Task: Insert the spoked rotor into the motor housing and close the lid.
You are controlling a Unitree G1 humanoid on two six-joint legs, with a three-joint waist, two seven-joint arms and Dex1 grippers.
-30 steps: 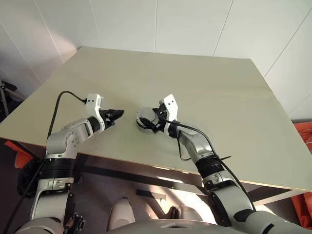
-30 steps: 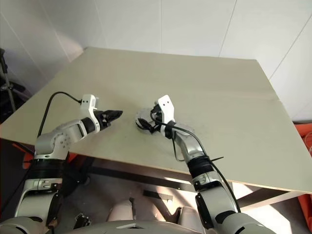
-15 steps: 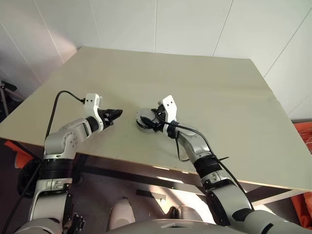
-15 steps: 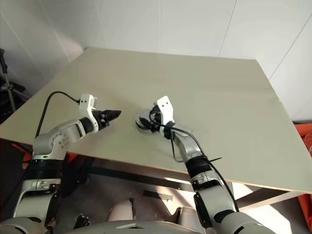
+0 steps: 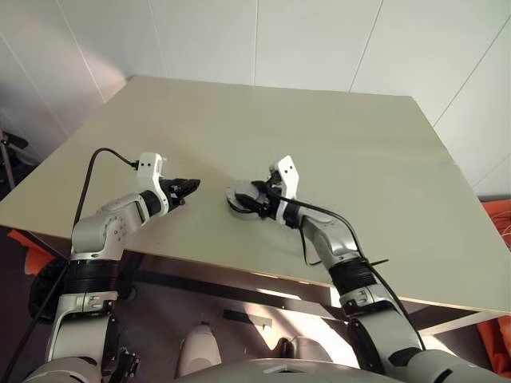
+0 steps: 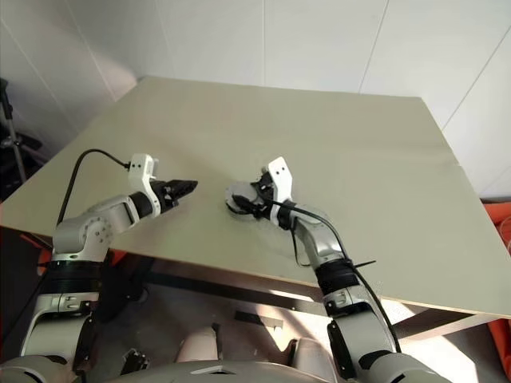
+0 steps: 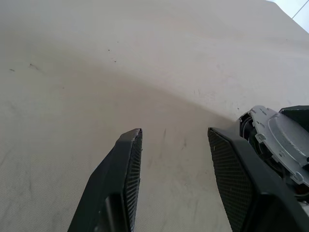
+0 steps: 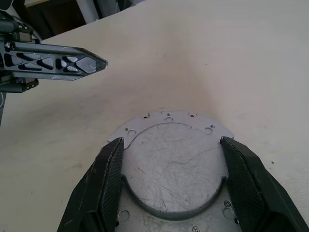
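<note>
Right pincer, narrower than a second ago, straddles the lid on the desk centre, grip uncertain; left pincer waits apart at 9 o'clock.

I read this as a test room or lab rather than a home: the desk is one bare pale board with nothing domestic on it, set against a plain white panelled wall with visible seams. At the left edge I see dark stand-like gear on the floor, blurred beyond naming, and something orange shows past the desk's right side. A black cable loops loose over the desk's near edge
</note>
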